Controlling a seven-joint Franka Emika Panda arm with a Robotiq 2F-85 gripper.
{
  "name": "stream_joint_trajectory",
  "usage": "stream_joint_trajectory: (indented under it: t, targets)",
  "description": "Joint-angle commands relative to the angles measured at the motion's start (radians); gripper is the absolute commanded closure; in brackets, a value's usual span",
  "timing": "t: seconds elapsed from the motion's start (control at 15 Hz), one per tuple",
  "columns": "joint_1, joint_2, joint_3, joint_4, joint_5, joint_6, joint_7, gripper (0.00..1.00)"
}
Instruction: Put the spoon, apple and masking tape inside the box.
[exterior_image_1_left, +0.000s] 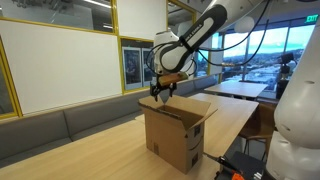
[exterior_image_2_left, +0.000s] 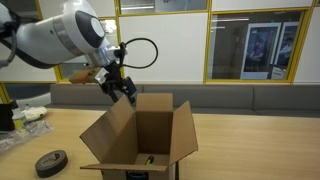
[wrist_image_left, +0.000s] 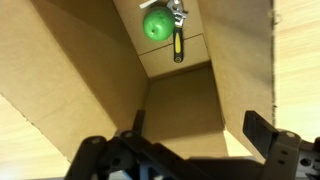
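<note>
The brown cardboard box (exterior_image_1_left: 182, 128) stands open on the wooden table in both exterior views (exterior_image_2_left: 150, 125). My gripper (exterior_image_1_left: 163, 92) hovers just above its open top (exterior_image_2_left: 127, 95). In the wrist view the gripper (wrist_image_left: 197, 125) is open and empty, looking down into the box (wrist_image_left: 180, 95). On the box floor lie the green apple (wrist_image_left: 156, 24) and, beside it, the spoon (wrist_image_left: 178, 38) with a yellow and dark handle. The masking tape (exterior_image_2_left: 47, 162), a dark roll, lies on the table apart from the box.
Clear plastic bags and clutter (exterior_image_2_left: 25, 122) sit at the table's edge near the tape. A grey bench (exterior_image_2_left: 250, 98) runs along the glass wall behind. Another wooden table (exterior_image_1_left: 240, 90) stands beyond the box. A red and black object (exterior_image_1_left: 240, 168) lies by the table edge.
</note>
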Motion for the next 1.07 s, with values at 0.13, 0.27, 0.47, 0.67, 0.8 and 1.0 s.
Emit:
stream_joint_trajectory:
  t: [0.13,0.27,0.47,0.67,0.8,1.0]
  targets:
    - [0.058,-0.092,0.116,0.008,0.091,-0.024,-0.022,0.00]
    - [0.094,-0.084,0.147,0.023,0.155,-0.014,-0.050,0.00]
    - [0.143,-0.050,0.185,0.051,0.244,-0.006,-0.100,0.00]
    - [0.195,0.016,0.224,0.089,0.327,-0.001,-0.156,0.00]
    - [0.225,0.063,0.242,0.116,0.374,-0.004,-0.193,0.00]
    - [0.265,0.174,0.264,0.171,0.447,-0.003,-0.252,0.00]
